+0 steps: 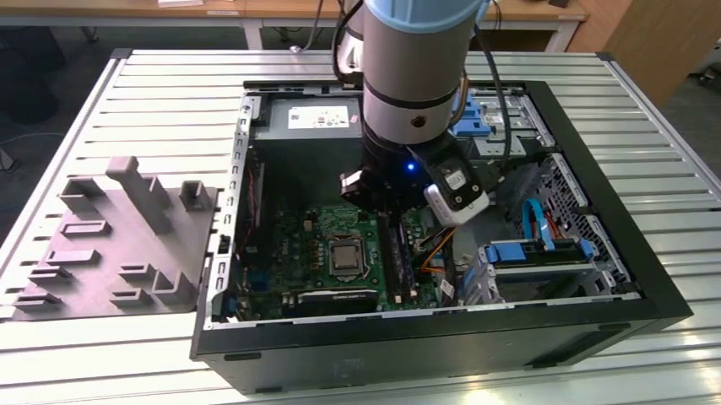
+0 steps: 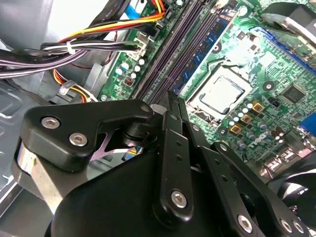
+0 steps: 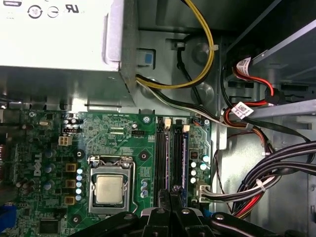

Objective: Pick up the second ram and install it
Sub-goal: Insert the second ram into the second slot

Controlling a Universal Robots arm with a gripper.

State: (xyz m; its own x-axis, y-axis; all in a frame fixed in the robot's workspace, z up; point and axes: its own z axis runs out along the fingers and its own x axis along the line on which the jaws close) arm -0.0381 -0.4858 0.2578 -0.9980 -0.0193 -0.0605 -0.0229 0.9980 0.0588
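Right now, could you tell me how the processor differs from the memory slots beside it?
The processor is square and silver; the memory slots are long, narrow and dark. The processor is a single piece, while the memory slots run as several parallel strips. Both lie flat on the green board.

PC case (image 1: 586, 325) sits open on counter (image 1: 169, 93), w/ moulded tray (image 1: 113, 245) beside it on exterior view's left. Inside: mobo (image 1: 295, 240) on case floor, PSU (image 1: 304, 118) behind it, drive cage (image 1: 541, 253) on exterior view's right. Mem slots (image 1: 393, 261) btwn CPU socket (image 1: 344, 257) and cage, jaws over them.
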